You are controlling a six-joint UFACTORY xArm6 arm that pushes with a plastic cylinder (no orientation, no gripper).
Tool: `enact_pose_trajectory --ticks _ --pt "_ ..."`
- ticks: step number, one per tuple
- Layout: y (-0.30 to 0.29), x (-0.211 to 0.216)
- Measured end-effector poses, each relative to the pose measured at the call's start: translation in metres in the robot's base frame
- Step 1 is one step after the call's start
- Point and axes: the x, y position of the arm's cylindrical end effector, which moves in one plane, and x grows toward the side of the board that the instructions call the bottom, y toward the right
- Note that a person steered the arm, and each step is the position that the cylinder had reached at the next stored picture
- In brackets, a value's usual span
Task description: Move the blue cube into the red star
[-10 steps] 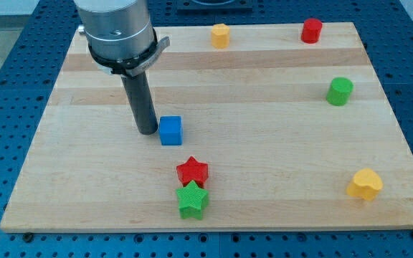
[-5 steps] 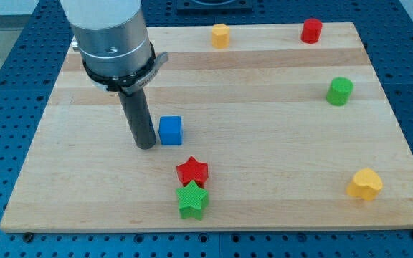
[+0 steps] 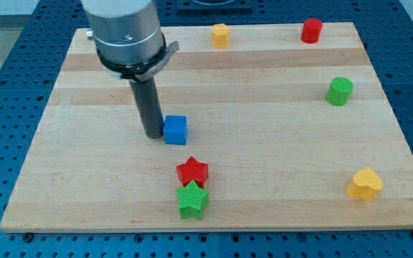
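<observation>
**Blue cube close to the red star, but not yet touching it**

The blue cube [image 3: 176,130] sits on the wooden worktop [image 3: 264,143], left of centre. The red star [image 3: 192,172] lies just below it and slightly toward the view's right, near but apart, with a strip of bare wood between them. A green star [image 3: 192,200] touches the red star from below.

My tip [image 3: 153,134] rests against the cube's left face, or just beside it; contact looks likely but I cannot be sure. The end effector is a plain rod with no jaws, so it grips nothing and can only push.

In my judgement the task is not done: the cube has to travel down and a little right to meet the red star. From its left-side position, the tip would push the cube sideways, so it probably needs to come round to the cube's upper side.

Well apart are a yellow block [image 3: 221,34] and a red cylinder [image 3: 311,31] along the top, a green cylinder [image 3: 340,91] at right and a yellow heart [image 3: 365,184] at lower right.
</observation>
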Motion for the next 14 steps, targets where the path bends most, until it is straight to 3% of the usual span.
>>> enact_pose_trajectory --ticks 3,5,8,14 --pt "0.014 -0.04" --pt "0.017 -0.004" --pt "0.031 -0.076" --pt "0.047 -0.001"
